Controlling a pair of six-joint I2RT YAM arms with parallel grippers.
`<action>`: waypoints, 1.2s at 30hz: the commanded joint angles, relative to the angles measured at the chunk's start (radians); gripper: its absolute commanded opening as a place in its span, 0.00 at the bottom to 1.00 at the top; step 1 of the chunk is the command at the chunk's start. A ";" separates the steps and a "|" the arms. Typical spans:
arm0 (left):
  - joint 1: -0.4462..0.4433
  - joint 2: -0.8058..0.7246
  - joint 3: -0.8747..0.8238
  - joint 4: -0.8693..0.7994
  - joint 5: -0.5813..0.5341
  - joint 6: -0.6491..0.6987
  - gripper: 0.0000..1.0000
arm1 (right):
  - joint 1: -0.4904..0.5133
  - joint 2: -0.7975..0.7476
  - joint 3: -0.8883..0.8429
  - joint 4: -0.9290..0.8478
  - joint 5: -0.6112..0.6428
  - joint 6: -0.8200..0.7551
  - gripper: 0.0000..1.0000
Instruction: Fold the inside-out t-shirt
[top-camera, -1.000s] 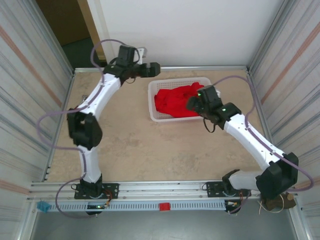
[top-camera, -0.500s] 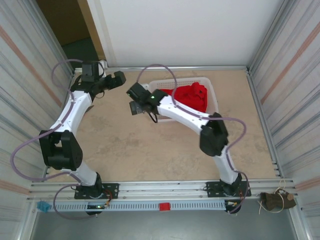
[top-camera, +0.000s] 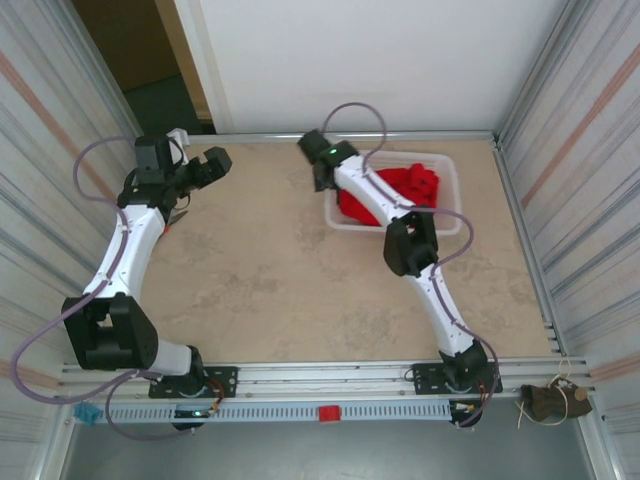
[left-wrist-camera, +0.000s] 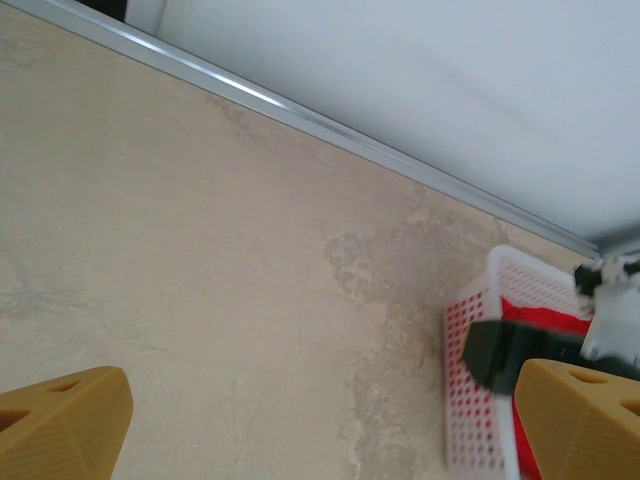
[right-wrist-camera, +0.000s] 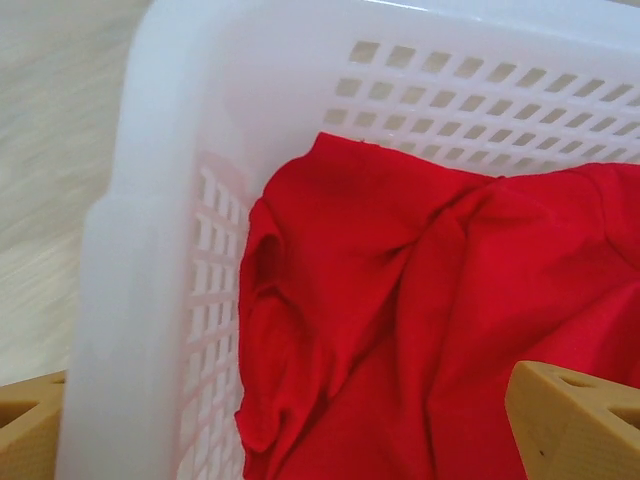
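The bright red soft cloth t-shirt (top-camera: 402, 190) lies bunched up inside the white plastic mesh basket (top-camera: 447, 225), which sits just right of the middle of the beige mottled desk (top-camera: 270, 260), close to the back wall. The right arm stretches up and across the basket, and the right tool (top-camera: 322, 178) hangs at its left end. The right wrist camera looks down at a slant there: the right tool (right-wrist-camera: 300, 420) is spread wide with nothing between its fingers, one tan fingertip (right-wrist-camera: 30, 425) outside the basket (right-wrist-camera: 150, 200) wall and the other over the crumpled t-shirt (right-wrist-camera: 400, 300). Whether either tip touches plastic or cloth cannot be told. On the other side, the left arm reaches to the far left corner, and the left tool (top-camera: 208, 163) is well apart from the basket. The left wrist camera shows the left tool (left-wrist-camera: 320, 430) spread wide too, holding nothing, with bare desk between its tan fingers. Beyond its right finger sits the basket (left-wrist-camera: 475, 380), a strip of the red t-shirt (left-wrist-camera: 530, 315) showing inside.
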 joint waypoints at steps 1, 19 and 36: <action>-0.002 -0.036 -0.021 0.030 0.048 -0.029 0.99 | -0.158 -0.072 0.025 -0.087 -0.032 0.038 0.94; -0.114 -0.036 -0.047 0.040 0.042 -0.029 0.99 | -0.310 -0.969 -1.067 0.348 -0.568 0.065 0.89; -0.124 -0.066 -0.092 0.040 0.042 -0.019 0.99 | -0.226 -0.687 -0.850 0.259 -0.411 -0.019 0.84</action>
